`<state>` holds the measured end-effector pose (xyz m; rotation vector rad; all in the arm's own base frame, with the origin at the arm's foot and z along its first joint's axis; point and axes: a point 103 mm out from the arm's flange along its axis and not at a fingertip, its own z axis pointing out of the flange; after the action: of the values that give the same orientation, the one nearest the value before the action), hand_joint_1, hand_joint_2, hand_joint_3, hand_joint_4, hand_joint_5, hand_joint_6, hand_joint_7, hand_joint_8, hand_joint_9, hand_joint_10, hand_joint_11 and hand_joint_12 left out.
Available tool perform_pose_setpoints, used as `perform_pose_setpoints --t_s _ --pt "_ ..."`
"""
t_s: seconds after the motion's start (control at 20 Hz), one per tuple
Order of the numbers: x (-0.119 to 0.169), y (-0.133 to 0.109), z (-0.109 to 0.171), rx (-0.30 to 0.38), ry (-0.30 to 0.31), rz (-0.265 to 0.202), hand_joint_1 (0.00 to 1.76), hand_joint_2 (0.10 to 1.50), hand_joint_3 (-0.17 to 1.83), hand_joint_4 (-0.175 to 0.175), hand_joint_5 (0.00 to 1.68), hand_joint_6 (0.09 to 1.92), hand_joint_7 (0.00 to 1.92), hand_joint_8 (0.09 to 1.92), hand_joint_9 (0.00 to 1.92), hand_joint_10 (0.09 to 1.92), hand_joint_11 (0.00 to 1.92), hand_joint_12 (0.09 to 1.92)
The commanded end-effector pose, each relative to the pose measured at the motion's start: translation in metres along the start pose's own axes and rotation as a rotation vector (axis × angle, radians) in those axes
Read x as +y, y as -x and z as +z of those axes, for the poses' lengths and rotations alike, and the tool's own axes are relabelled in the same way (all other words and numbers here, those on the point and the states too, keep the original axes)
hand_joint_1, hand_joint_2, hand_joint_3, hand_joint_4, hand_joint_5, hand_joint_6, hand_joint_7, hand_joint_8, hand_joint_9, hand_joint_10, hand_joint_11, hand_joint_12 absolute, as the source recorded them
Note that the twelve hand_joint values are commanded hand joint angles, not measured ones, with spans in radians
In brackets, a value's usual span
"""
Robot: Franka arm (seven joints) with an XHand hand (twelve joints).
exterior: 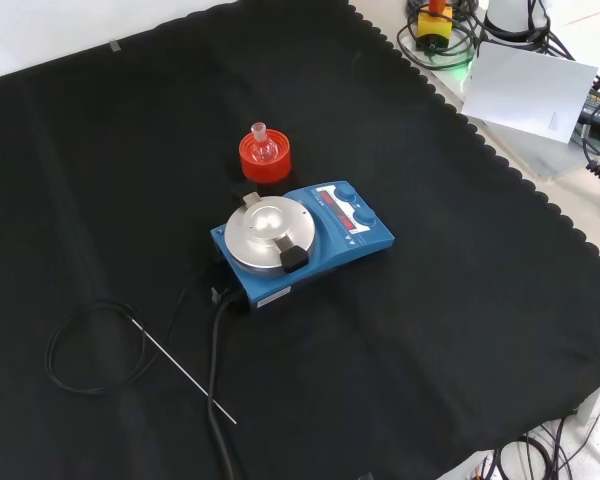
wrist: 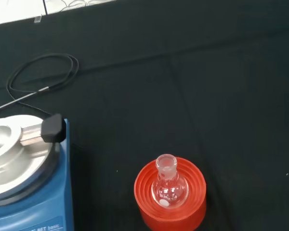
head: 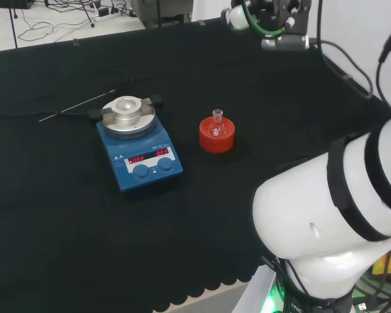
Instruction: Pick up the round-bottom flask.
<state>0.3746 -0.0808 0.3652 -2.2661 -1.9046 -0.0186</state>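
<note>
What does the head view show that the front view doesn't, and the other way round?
Head view alone: the arm's big white link in the foreground. Front view alone: a sheet of white paper off the cloth's edge. Both show the round-bottom flask upright in its red ribbed stand, the blue stirrer plate beside it, and the thin metal probe with its black cable.

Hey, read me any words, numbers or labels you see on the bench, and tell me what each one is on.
Red lit display on the blue stirrer hotplate: too blurred to read.
White print on the hotplate's edge, wrist view: cut off, unreadable.
Round-bottom flask and its red ribbed stand: no text visible.
</note>
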Motion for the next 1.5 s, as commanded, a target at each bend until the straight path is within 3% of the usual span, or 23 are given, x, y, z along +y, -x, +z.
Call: perform_pose_setpoints --t_s 0.05,0.3,0.55,1.5 --pt "0.063 0.032 0.077 0.104 0.003 0.019 0.61 0.97 0.37 -0.011 0.47 0.43 0.17 0.65 0.29 0.71 0.0 1.4" --pt "0.076 0.031 0.123 0.131 -0.034 0.026 0.8 0.77 0.51 -0.008 0.54 0.37 0.22 0.67 0.37 0.71 0.0 1.43" --pt "0.078 0.028 0.159 0.15 -0.072 0.025 0.84 0.7 0.57 -0.007 0.54 0.36 0.23 0.68 0.4 0.71 0.0 1.44" --pt "0.067 0.022 0.228 0.172 -0.164 0.008 0.85 0.62 0.58 -0.008 0.54 0.35 0.27 0.71 0.45 0.71 0.03 1.44"
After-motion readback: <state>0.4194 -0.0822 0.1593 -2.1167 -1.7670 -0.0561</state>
